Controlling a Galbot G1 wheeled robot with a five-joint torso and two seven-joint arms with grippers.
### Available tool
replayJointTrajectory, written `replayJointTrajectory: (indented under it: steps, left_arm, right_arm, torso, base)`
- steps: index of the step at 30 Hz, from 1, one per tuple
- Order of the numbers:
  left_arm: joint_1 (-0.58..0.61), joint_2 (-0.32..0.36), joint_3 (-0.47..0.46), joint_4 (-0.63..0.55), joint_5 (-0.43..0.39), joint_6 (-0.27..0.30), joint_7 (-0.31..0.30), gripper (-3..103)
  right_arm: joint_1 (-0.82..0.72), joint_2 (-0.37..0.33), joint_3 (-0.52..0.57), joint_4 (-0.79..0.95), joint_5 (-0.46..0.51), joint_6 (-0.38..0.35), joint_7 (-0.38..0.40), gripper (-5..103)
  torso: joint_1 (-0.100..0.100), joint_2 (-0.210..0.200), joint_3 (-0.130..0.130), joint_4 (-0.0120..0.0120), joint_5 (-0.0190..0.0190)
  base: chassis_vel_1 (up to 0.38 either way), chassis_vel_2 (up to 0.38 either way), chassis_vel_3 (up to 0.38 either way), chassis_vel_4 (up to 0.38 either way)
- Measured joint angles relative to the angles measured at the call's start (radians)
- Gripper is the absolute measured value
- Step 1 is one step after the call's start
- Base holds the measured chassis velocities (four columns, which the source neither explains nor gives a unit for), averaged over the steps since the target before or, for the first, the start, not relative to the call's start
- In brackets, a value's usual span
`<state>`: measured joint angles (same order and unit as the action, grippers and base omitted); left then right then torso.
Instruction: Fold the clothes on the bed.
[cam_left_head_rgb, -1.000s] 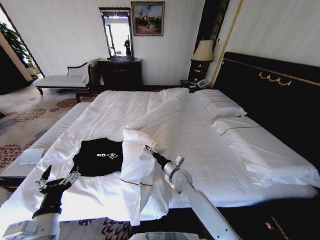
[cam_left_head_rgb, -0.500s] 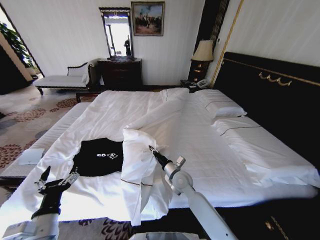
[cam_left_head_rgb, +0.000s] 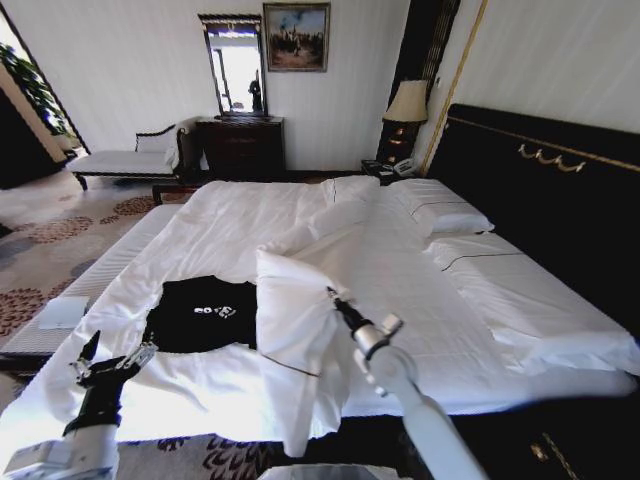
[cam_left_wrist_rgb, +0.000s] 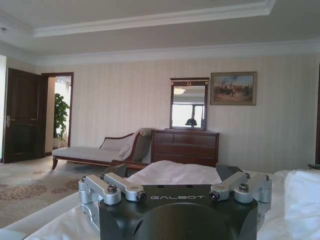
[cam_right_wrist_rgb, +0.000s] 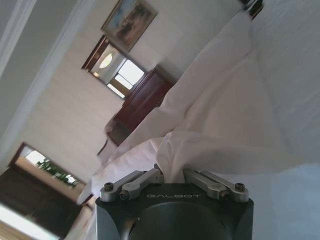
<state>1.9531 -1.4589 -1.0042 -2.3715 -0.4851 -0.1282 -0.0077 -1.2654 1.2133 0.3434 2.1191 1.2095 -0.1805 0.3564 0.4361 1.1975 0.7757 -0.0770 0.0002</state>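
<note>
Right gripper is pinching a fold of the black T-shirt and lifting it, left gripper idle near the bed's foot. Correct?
No. In the head view the right gripper pinches the white duvet, not the black T-shirt. The left gripper idles there.

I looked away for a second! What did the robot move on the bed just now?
The right gripper, shut on the white duvet, carried its fold to the robot's right and lifted it, away from the black T-shirt. The T-shirt stayed flat; the left gripper stayed at the bed edge.

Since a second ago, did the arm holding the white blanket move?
Yes. The right gripper, shut on the duvet, has shifted right, away from the black T-shirt, dragging the fold along.
</note>
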Motion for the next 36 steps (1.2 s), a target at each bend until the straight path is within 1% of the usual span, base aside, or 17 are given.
replayJointTrajectory:
  steps: [1, 2, 5, 7, 10, 11, 15, 16, 18, 20, 21, 24, 25, 29, 30, 34, 36]
  left_arm:
    - [-0.003, 0.0, 0.002, 0.001, 0.0, 0.001, 0.0, 100]
    - [-0.003, 0.0, 0.002, 0.001, 0.0, 0.001, 0.0, 100]
    - [-0.012, 0.004, 0.01, 0.003, 0.0, 0.005, 0.0, 100]
    - [-0.015, 0.005, 0.012, 0.004, 0.0, 0.006, -0.001, 100]
    - [-0.024, 0.006, 0.024, 0.008, 0.0, 0.009, -0.001, 100]
    - [-0.024, 0.006, 0.024, 0.008, 0.0, 0.009, -0.001, 100]
    - [-0.023, 0.009, 0.026, 0.018, -0.002, 0.002, -0.001, 100]
    - [-0.023, 0.009, 0.026, 0.018, -0.002, 0.002, -0.001, 100]
    - [-0.023, 0.014, 0.02, 0.022, -0.01, -0.001, -0.001, 100]
    - [-0.025, 0.02, 0.016, 0.024, -0.017, -0.002, -0.001, 100]
    - [-0.025, 0.02, 0.016, 0.024, -0.017, -0.002, -0.001, 100]
    - [-0.034, 0.027, 0.015, 0.029, -0.024, -0.002, -0.001, 100]
    - [-0.034, 0.027, 0.015, 0.029, -0.024, -0.002, -0.001, 100]
    - [-0.051, 0.034, 0.022, 0.051, -0.028, -0.001, -0.001, 100]
    - [-0.051, 0.034, 0.022, 0.051, -0.028, -0.001, -0.001, 100]
    - [-0.064, 0.041, 0.029, 0.081, -0.032, -0.006, -0.001, 100]
    - [-0.067, 0.044, 0.03, 0.088, -0.034, -0.007, -0.001, 100]
  right_arm:
    - [-0.022, -0.005, 0.032, 0.028, 0.002, -0.003, 0.02, 1]
    - [-0.022, -0.005, 0.032, 0.028, 0.002, -0.003, 0.02, 1]
    - [-0.116, -0.015, 0.139, 0.119, 0.005, -0.005, 0.092, 1]
    - [-0.138, -0.015, 0.159, 0.135, 0.002, -0.005, 0.104, 1]
    - [-0.238, 0.0, 0.259, 0.209, -0.035, -0.005, 0.158, 1]
    - [-0.238, 0.0, 0.259, 0.209, -0.035, -0.005, 0.158, 1]
    - [-0.337, 0.03, 0.375, 0.287, -0.071, 0.011, 0.259, 1]
    - [-0.337, 0.03, 0.375, 0.287, -0.071, 0.011, 0.259, 1]
    - [-0.376, 0.042, 0.42, 0.315, -0.097, 0.02, 0.309, 1]
    - [-0.417, 0.052, 0.462, 0.343, -0.137, 0.028, 0.375, 1]
    - [-0.417, 0.052, 0.462, 0.343, -0.137, 0.028, 0.375, 1]
    - [-0.473, 0.061, 0.497, 0.383, -0.175, 0.038, 0.502, 1]
    - [-0.473, 0.061, 0.497, 0.383, -0.175, 0.038, 0.502, 1]
    - [-0.552, 0.075, 0.531, 0.389, -0.179, 0.033, 0.669, 1]
    - [-0.552, 0.075, 0.531, 0.389, -0.179, 0.033, 0.669, 1]
    - [-0.609, 0.082, 0.585, 0.388, -0.211, 0.015, 0.75, 1]
    - [-0.617, 0.082, 0.599, 0.388, -0.22, 0.011, 0.757, 1]
  torso:
    - [0.0, 0.0, 0.0, 0.0, -0.0001]
    - [0.0, 0.0, 0.0, 0.0, -0.0001]
    - [0.0, 0.0, 0.0, 0.0, 0.0]
    - [0.0, 0.0, 0.0, -0.0001, -0.0002]
    - [0.0, 0.0, 0.0, -0.0001, -0.0001]
    - [0.0, 0.0, 0.0, -0.0001, -0.0001]
    - [0.0, 0.0, 0.0, -0.0002, -0.0002]
    - [0.0, 0.0, 0.0, -0.0002, -0.0002]
    - [0.0, 0.0, 0.0, -0.0001, -0.0001]
    - [0.0, 0.0, 0.0, -0.0002, -0.0002]
    - [0.0, 0.0, 0.0, -0.0002, -0.0002]
    - [0.0, 0.0, 0.0, -0.0001, -0.0004]
    - [0.0, 0.0, 0.0, -0.0001, -0.0004]
    - [0.0, 0.0, 0.0, -0.0001, -0.0002]
    - [0.0, 0.0, 0.0, -0.0001, -0.0002]
    - [0.0, 0.0, 0.0, -0.0002, -0.0001]
    - [0.0, 0.0, 0.0, -0.0002, -0.0002]
  base:
    - [0.0, 0.0, 0.0, 0.0]
    - [0.0, 0.0, 0.0, 0.0]
    - [0.0, 0.0, 0.0, 0.0]
    - [0.0, 0.0, 0.0, 0.0]
    - [0.0, 0.0, 0.0, 0.0]
    - [0.0, 0.0, 0.0, 0.0]
    - [0.0, 0.0, 0.0, 0.0]
    - [0.0, 0.0, 0.0, 0.0]
    - [0.0, 0.0, 0.0, 0.0]
    - [0.0, 0.0, 0.0, 0.0]
    - [0.0, 0.0, 0.0, 0.0]
    - [0.0, 0.0, 0.0, 0.0]
    - [0.0, 0.0, 0.0, 0.0]
    - [0.0, 0.0, 0.0, 0.0]
    - [0.0, 0.0, 0.0, 0.0]
    - [0.0, 0.0, 0.0, 0.0]
    - [0.0, 0.0, 0.0, 0.0]
